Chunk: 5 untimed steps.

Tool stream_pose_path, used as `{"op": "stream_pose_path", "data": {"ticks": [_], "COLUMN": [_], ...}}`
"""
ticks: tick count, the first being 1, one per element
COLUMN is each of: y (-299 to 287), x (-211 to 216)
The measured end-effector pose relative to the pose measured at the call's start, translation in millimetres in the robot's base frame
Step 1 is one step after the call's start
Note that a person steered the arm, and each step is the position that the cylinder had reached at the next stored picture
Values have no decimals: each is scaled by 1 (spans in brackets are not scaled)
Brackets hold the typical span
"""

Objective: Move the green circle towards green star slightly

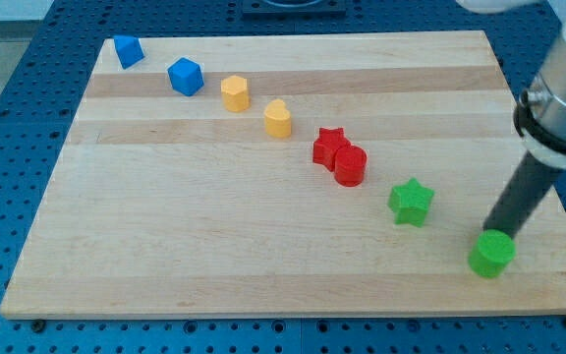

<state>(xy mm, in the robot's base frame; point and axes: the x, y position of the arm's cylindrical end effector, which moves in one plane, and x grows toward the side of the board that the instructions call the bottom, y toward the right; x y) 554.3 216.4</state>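
The green circle [491, 255] lies near the board's bottom right corner. The green star [411, 202] lies up and to the left of it, a short gap apart. My tip [490, 233] sits right at the top edge of the green circle, seemingly touching it, with the dark rod slanting up to the view's right.
A red star [329, 146] and a red circle [350, 165] touch each other up-left of the green star. Two yellow blocks [278, 118] [235, 93] and two blue blocks [185, 76] [128, 50] run diagonally to the top left. The wooden board [214, 226] ends just right of the circle.
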Motion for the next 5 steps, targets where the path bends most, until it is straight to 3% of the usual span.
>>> {"op": "stream_pose_path", "data": {"ticks": [3, 5], "y": [21, 19], "x": [64, 64]}}
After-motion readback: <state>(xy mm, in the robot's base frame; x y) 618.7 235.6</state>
